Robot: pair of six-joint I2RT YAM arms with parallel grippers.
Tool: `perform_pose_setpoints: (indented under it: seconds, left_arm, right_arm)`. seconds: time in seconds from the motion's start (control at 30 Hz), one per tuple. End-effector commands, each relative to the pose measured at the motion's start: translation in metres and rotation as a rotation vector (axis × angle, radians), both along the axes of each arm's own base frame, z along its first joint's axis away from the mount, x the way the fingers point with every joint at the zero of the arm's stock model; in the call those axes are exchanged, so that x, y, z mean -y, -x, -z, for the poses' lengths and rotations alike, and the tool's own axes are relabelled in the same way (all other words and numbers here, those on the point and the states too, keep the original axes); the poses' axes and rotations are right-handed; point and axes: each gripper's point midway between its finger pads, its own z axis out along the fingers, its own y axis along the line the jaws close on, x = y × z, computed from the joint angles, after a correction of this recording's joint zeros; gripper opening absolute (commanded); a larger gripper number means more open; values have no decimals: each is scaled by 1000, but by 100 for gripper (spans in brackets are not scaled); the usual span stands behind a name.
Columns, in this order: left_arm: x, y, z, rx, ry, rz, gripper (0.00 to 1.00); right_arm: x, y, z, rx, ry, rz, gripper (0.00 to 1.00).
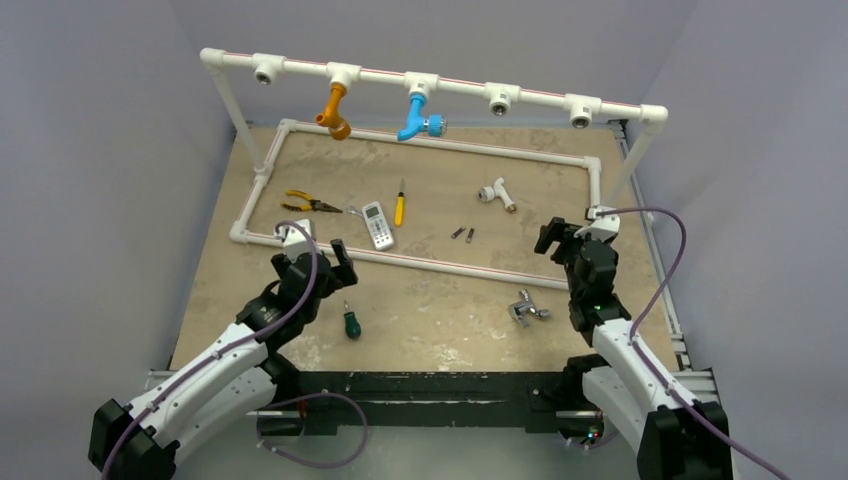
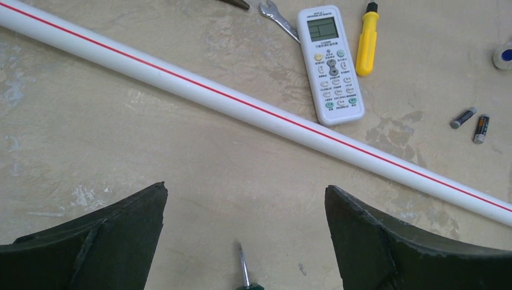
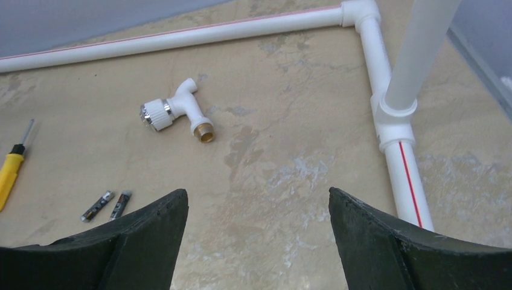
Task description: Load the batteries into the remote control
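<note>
Grey batteries (image 2: 464,117) lay untouched at 3 o'clock of remote control (image 2: 331,63); left gripper (image 2: 244,193) and right gripper (image 3: 258,199) gaped empty; reach-and-pinch judged next.

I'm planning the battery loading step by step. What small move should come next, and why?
Probably move the right end effector left and down over the batteries: it is open and empty, and they lie loose on the table to its left, apart from the remote control.

two batteries (image 2: 463,117), one remote (image 2: 331,63), seemingly two screwdrivers (image 1: 399,205)
</note>
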Motion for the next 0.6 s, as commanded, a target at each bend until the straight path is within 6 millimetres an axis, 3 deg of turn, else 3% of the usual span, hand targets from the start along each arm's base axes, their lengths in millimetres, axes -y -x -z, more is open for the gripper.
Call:
perform_pose_setpoints:
  seconds: [0.0, 0.13, 0.3, 0.57]
  left_arm:
    - [10, -21, -36, 51, 38, -34, 100]
    - [27, -42, -44, 29, 33, -32, 100]
    - [60, -83, -45, -27, 6, -11, 100]
    - [96, -129, -9, -166, -13, 26, 100]
  right_arm:
    - [-10, 9, -4, -73, -172, 19, 84]
    - [-27, 12, -2, -156, -250, -30, 84]
    - [-41, 19, -2, -188, -302, -89, 84]
    - [-37, 30, -4, -185, -263, -96, 84]
